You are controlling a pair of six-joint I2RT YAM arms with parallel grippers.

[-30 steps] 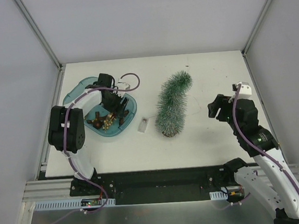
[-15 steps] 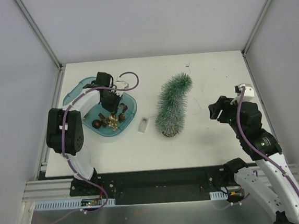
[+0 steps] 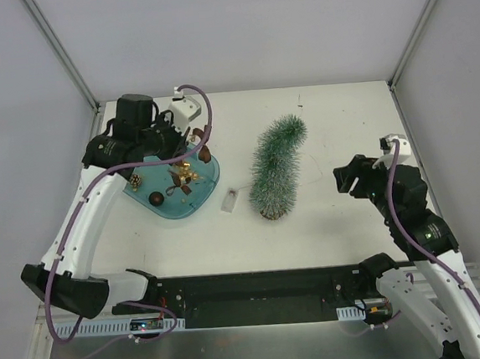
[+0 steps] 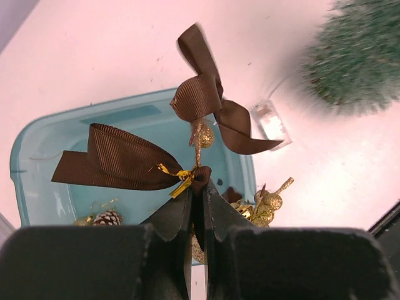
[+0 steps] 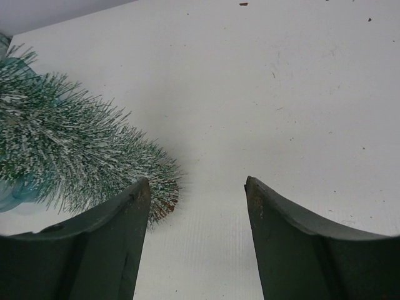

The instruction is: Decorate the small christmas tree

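— Left side first: what has your left claw (image 4: 199, 187) got?

— It is pinched fully shut on the gold-tied knot of a brown bow (image 4: 119, 165), and it hangs over the tray (image 4: 37, 200). A second bow (image 4: 206, 103) shows just beyond the first. I cannot tell whether the two are joined. Gold trinkets lie in the tray below.

— And the tree?

— The tree (image 3: 277, 166) is to the right of that claw, well apart from it and past the tray's right rim. Its base sits mid-tabletop and its tip points toward the far edge. A small clear piece (image 3: 232, 199) lies between tray and tree, near the tree's base.

— Your right claw?

— My right claw (image 5: 197, 187) is held wide and grips nothing. From its wrist, the tree's base is just off my left finger and not touching it.

— Room to move?

— The tray sits close to the left edge of the tabletop (image 3: 335, 112). Bare surface runs between the tree and my right claw, and more lies behind the tree to the far edge. The right edge is close beside my right arm.
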